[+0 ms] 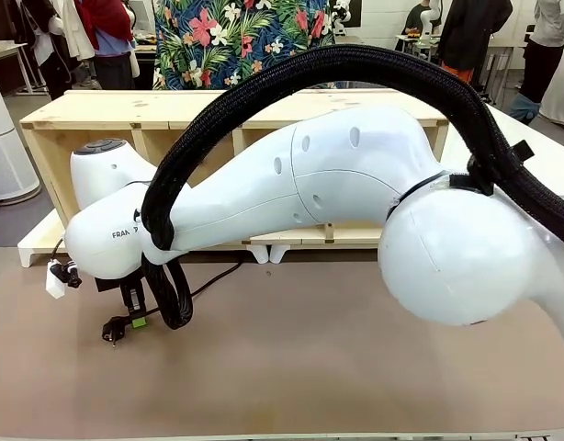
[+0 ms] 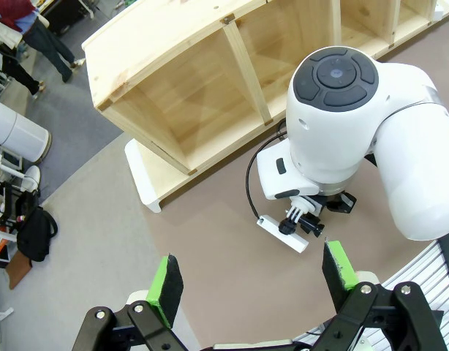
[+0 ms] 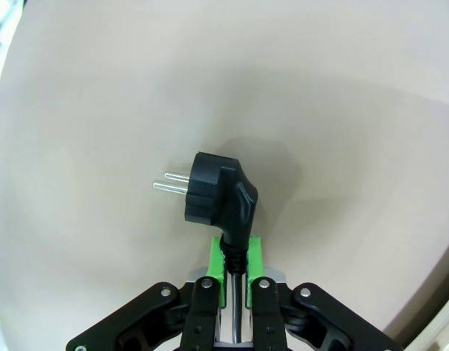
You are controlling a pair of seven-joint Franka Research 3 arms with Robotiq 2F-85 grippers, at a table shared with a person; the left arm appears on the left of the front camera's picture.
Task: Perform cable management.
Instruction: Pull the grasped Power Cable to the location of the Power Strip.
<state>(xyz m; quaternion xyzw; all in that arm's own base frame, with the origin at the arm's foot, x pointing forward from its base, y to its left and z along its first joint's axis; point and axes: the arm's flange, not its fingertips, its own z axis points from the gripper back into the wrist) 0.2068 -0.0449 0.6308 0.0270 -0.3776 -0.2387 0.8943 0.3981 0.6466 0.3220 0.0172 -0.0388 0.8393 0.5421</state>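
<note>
Cable point(image 3: 235, 247) sits pinched between the green pads point(image 3: 216, 257) of the right end effector point(image 3: 235, 267), which is drawn in narrow on the cord just behind its angled black plug point(image 3: 219, 196). In the right wrist view the plug lies toward 12 o'clock from the pads. Its two metal pins point(image 3: 171, 183) point to 9 o'clock over the bare brown desk point(image 3: 341, 110). Whether the plug touches the desk cannot be told from this angle.

The front view adds the wider setting. The right arm point(image 1: 355, 184) reaches from 3 o'clock across the middle to 8 o'clock with its wrist bent down, and the right end effector point(image 1: 135, 318) points at the desk point(image 1: 355, 367). The plug point(image 1: 114, 331) is just beside it at 8 o'clock, on or barely above the surface. From there the cable point(image 1: 218, 278) runs as a thin dark line toward 2 o'clock, as far as the foot of the wooden shelf point(image 1: 126, 112) along the desk's far side. A thick braided hose point(image 1: 355, 62) arches over the arm.

The left wrist view looks down from above. The left end effector point(image 2: 252, 281) at 6 o'clock stands wide apart with nothing between its green pads point(image 2: 166, 289), well clear of the right arm's wrist point(image 2: 334, 110) at 2 o'clock. The shelf point(image 2: 173, 73) shows its open compartments at 12 o'clock.
</note>
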